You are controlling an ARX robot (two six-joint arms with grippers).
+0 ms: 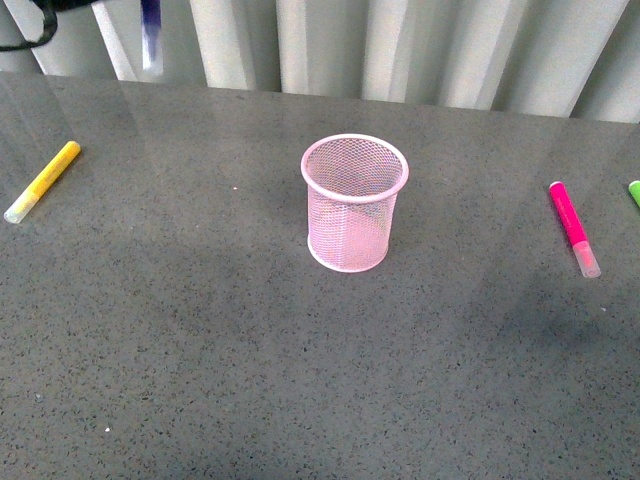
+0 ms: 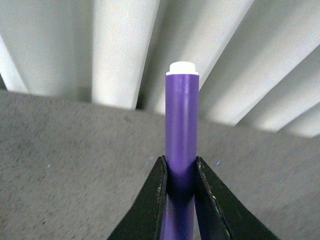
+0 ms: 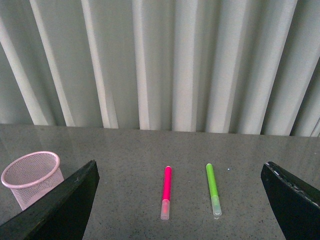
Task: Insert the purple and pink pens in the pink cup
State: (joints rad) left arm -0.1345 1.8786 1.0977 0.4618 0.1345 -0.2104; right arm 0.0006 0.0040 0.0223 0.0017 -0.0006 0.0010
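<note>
While between left fingers (image 2: 150, 200), a smooth cylindrical purple pen (image 2: 182, 120).

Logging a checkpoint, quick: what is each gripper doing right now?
Left gripper: closed, holding the purple pen.
Right gripper: open, holding nothing.

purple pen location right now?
The purple pen is clamped in the left gripper, off the table; front view shows it top left, beyond the yellow marker.

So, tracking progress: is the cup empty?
Empty: only mesh inside the cup; purple pen in left pincer, pink pen on the table.
</note>
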